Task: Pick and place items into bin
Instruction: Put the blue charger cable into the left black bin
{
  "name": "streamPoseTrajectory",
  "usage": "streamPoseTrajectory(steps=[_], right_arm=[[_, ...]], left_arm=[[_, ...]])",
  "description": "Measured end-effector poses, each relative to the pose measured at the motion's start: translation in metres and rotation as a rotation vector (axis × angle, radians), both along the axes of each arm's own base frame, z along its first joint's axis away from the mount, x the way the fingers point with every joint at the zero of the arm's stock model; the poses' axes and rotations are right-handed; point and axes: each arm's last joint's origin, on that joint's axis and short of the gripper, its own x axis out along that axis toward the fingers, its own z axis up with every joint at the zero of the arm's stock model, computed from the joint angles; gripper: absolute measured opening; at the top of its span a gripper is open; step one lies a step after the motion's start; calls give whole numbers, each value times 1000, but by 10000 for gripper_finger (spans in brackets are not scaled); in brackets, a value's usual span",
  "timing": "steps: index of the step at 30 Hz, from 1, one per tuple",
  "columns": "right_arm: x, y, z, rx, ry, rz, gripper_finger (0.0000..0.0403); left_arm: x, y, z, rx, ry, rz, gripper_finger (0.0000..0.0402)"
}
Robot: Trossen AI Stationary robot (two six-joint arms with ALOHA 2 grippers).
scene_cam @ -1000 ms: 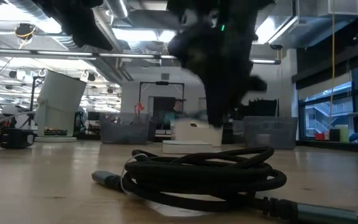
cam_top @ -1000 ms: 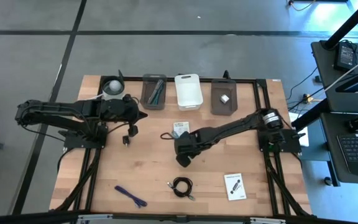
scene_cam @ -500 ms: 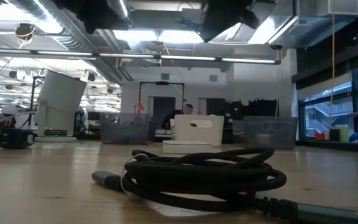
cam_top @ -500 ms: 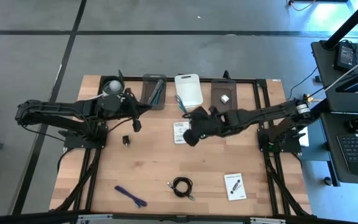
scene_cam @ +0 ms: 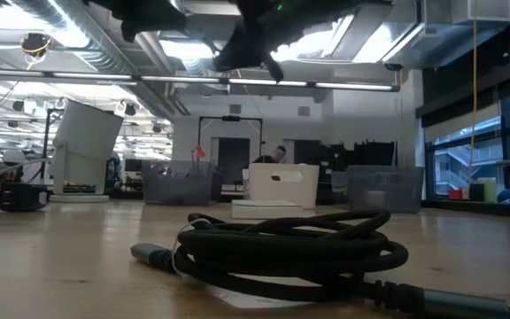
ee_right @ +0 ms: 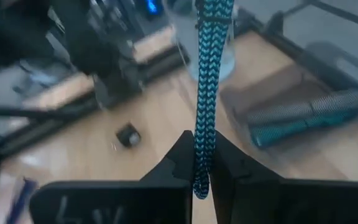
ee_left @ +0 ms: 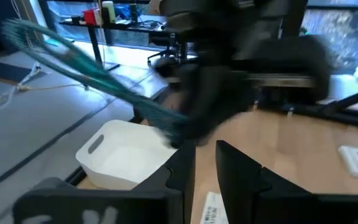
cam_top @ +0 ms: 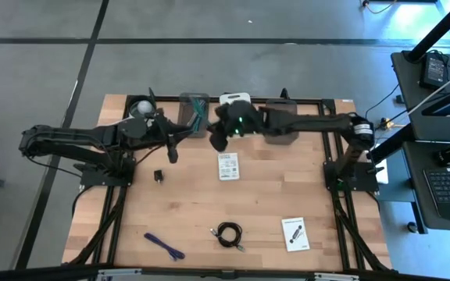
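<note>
While blur hides much, right end effector [ee_right: 199,163] pinches teal stick [ee_right: 209,74] — left's gap unclear.

Grey concrete floor [cam_top: 37,47] marked with dark lines surrounds the pale wooden tabletop [cam_top: 186,203]; bright windows [scene_cam: 467,168] (right side) and ceiling strip lights [scene_cam: 184,49].

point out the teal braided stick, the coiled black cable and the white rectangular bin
teal braided stick [ee_right: 205,93]: right wrist view, middle of its braided shaft
coiled black cable [scene_cam: 290,244]: low view, front of the coil
white rectangular bin [ee_left: 126,158]: left wrist view, its inner floor
</note>
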Motion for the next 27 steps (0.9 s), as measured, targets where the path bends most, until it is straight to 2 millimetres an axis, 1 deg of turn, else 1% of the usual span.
streamPoseTrajectory(steps=[2,5,8,11,14,17,20,21,24,27], right_arm=[[4,-19,-2,26,-35,5,21],[14,-44,-1,52,-15,3,21],[33,-63,2,58,41,27,21],[55,-77,-2,57,126,45,21],[73,-88,-16,87,230,41,21],[85,-97,-39,125,298,24,21],[85,-104,-65,211,335,-22,21],[85,-107,-71,219,339,-33,21],[85,-114,-83,231,363,-43,21],[86,-117,-85,241,342,-41,21]], left_arm=[[-4,-2,2,-17,-18,-7,53],[-12,-6,4,-18,-10,-30,44],[-21,-9,3,-7,24,-50,27],[-31,-10,3,2,44,-63,6],[-41,-11,5,-1,27,-88,3],[-49,-11,-3,-16,-9,-108,2],[-55,-11,-17,-52,-50,-106,2],[-57,-11,-21,-62,-68,-106,2],[-62,-11,-26,-68,-148,-125,2],[-66,-11,-27,-58,-180,-130,2]])
